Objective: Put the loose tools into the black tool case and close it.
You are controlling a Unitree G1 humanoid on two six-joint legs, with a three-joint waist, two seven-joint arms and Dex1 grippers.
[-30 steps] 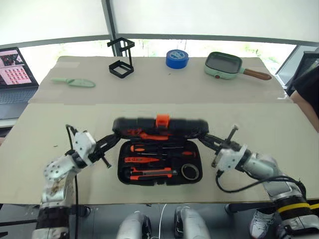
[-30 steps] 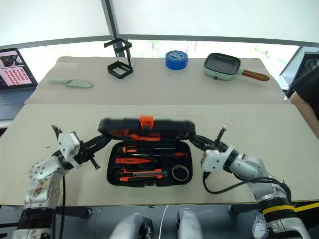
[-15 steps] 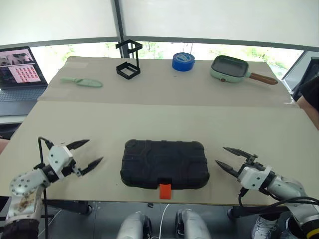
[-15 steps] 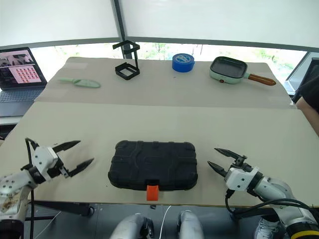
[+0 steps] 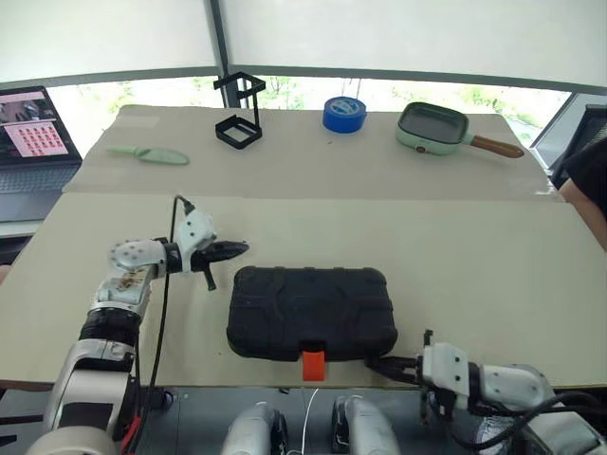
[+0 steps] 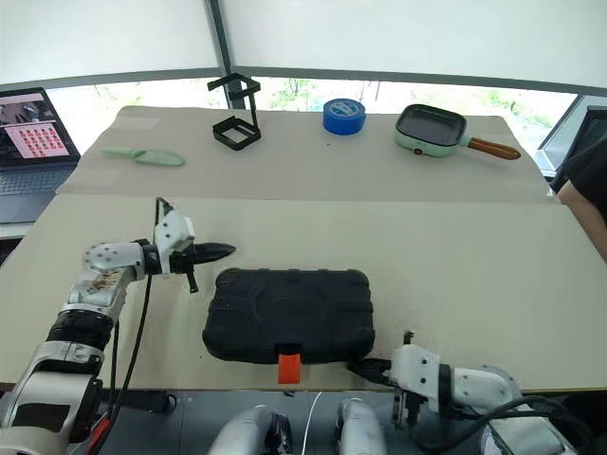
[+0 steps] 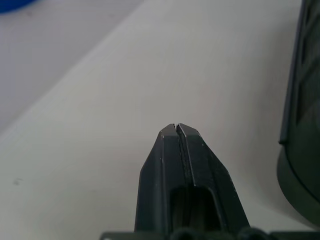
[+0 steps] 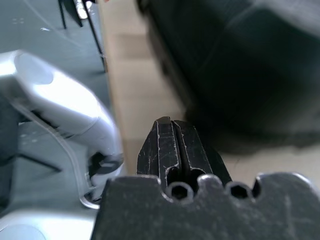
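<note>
The black tool case (image 5: 311, 309) lies closed near the table's front edge, bumpy lid up, with its orange latch (image 5: 312, 364) hanging over the front. The loose tools are out of view. My left gripper (image 5: 241, 249) is shut and empty, pointing right just beyond the case's far left corner; its wrist view has the fingertips (image 7: 176, 128) together above bare table, with the case (image 7: 303, 125) beside them. My right gripper (image 5: 374, 361) is shut and empty, pointing left at the case's front right corner by the table edge. Its wrist view shows the case (image 8: 240, 65) close ahead.
Along the back of the table stand a pale green scoop (image 5: 148, 154), a black wire stand (image 5: 236, 119), a blue tape roll (image 5: 342, 113) and a green pan (image 5: 435, 126). A laptop (image 5: 28, 133) sits at far left. A person's dark sleeve (image 5: 585, 178) shows at right.
The case lid, held up a second ago over the tools, is now down. Both grippers opened beside the case, then shut. The left moved to its far left corner, the right to its front right corner.
</note>
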